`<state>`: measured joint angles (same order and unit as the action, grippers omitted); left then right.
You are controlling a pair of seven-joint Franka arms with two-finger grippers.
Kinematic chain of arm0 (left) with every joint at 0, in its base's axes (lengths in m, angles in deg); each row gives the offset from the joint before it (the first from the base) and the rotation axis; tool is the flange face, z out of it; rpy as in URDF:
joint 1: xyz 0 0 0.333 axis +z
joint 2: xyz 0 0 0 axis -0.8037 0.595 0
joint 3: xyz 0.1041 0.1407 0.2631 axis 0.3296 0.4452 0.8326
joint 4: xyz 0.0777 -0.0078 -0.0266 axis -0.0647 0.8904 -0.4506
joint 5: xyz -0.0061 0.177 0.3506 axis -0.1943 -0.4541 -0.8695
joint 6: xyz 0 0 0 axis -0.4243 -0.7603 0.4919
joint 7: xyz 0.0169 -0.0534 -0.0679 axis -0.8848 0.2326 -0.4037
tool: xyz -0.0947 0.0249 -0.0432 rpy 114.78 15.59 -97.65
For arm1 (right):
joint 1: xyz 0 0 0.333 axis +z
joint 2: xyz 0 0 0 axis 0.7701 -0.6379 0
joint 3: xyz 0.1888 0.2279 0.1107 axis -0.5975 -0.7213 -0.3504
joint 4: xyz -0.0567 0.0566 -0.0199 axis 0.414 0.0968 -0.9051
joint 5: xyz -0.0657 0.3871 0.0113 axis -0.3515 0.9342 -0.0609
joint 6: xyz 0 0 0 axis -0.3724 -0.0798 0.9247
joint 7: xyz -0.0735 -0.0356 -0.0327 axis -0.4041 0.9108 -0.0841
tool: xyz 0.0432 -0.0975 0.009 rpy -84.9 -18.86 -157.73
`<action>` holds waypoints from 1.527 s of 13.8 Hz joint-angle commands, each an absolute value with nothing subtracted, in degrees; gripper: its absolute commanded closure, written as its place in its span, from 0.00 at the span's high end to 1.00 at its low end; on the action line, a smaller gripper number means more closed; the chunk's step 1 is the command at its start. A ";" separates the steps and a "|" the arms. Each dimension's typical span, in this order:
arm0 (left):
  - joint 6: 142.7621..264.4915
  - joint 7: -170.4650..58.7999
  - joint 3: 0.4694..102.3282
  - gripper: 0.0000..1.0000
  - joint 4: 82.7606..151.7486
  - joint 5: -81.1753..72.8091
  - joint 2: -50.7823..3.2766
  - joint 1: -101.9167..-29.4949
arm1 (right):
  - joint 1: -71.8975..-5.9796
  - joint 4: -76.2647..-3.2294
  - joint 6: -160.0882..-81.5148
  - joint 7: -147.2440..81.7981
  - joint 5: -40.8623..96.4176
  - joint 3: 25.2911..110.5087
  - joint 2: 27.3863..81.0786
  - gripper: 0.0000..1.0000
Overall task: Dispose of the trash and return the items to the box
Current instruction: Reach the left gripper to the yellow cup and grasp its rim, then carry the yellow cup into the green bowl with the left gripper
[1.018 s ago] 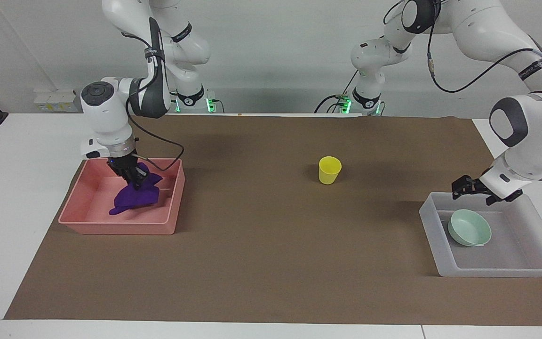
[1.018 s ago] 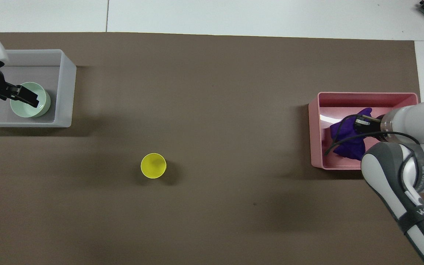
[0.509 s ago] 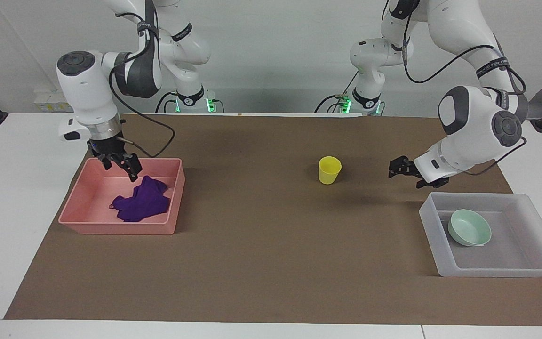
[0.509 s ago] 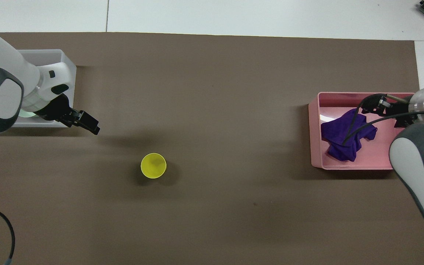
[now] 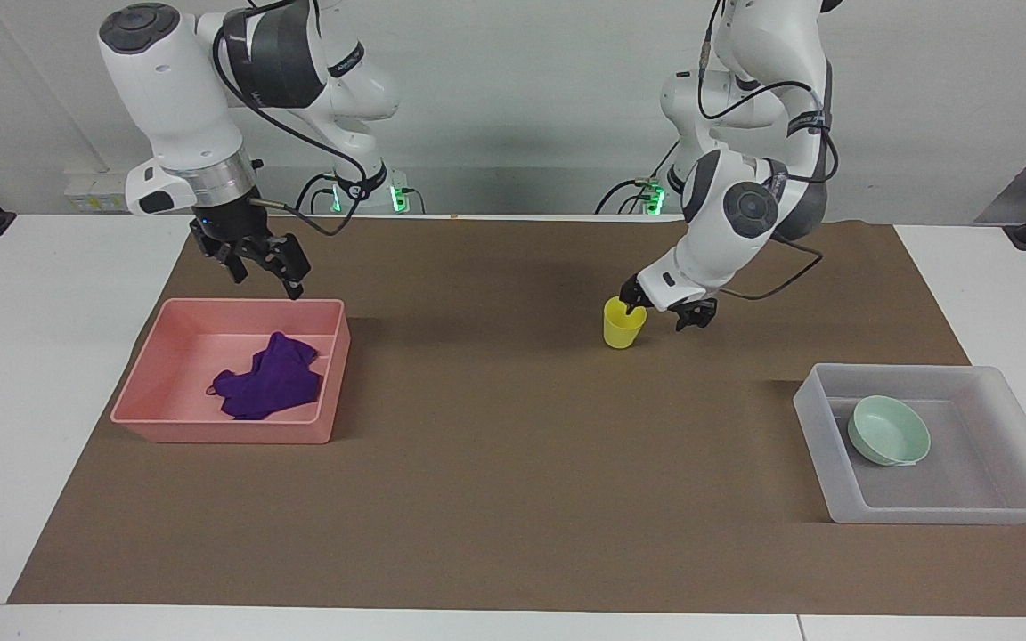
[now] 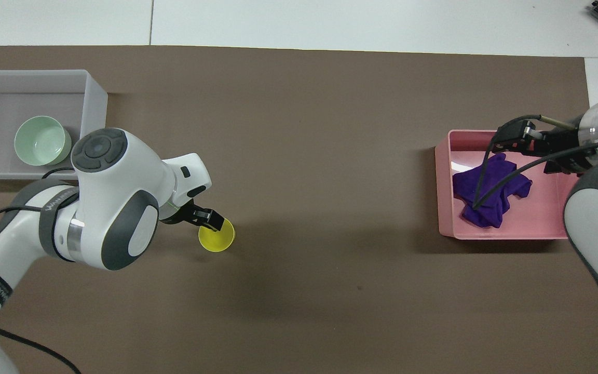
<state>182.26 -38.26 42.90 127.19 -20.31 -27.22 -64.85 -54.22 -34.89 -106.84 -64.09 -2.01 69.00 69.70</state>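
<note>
The purple cloth lies loose in the pink tray; it also shows in the overhead view. My right gripper is open and empty, raised over the tray. The yellow cup stands upright on the brown mat near the middle. My left gripper is open at the cup's rim, with one finger at the cup's mouth and the other outside it. The mint-green bowl sits in the translucent bin, seen from overhead too.
The bin stands at the left arm's end of the mat and the pink tray at the right arm's end. The brown mat covers most of the white table.
My right gripper let go of the cloth in the pink tray and rose above it. My left gripper left the bin, with the bowl staying inside, and swung over to the yellow cup.
</note>
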 commanded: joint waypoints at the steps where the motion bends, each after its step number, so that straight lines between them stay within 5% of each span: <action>1: 187.75 -38.02 43.97 1.00 132.24 -19.74 -28.81 -66.40 | -54.50 -30.23 -102.62 -62.61 -2.63 68.86 68.00 1.00; 2: 188.11 -38.02 43.97 1.00 132.94 -19.74 -28.80 -67.28 | -54.41 -28.82 -101.22 -62.52 -3.51 68.86 67.82 1.00; 4: 188.29 -37.93 43.97 0.24 133.21 -19.74 -28.37 -67.90 | -53.62 -27.14 -99.80 -62.52 -3.95 68.86 67.20 1.00; 6: 189.16 -37.66 44.05 0.00 133.04 -20.61 -26.18 -67.90 | -53.27 -26.79 -99.71 -62.34 -4.56 68.86 67.20 1.00; 12: 186.54 -37.14 44.49 0.00 128.66 -23.42 -27.22 -66.24 | -53.09 -29.25 -99.53 -60.14 -5.27 68.51 68.17 1.00; 17: 166.95 -31.81 44.58 0.00 108.37 -32.64 -26.08 -57.21 | -53.26 -29.60 -100.15 -60.06 -5.18 68.60 68.17 1.00; 21: 168.16 -21.43 44.76 0.00 102.11 -43.87 -23.02 -49.37 | -53.35 -29.69 -100.32 -60.06 -5.10 68.60 68.17 1.00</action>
<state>168.78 -24.69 45.04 105.49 -38.75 -26.73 -51.30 -52.84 -29.22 -100.28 -61.25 -4.39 68.98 67.95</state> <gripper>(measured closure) 0.969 0.000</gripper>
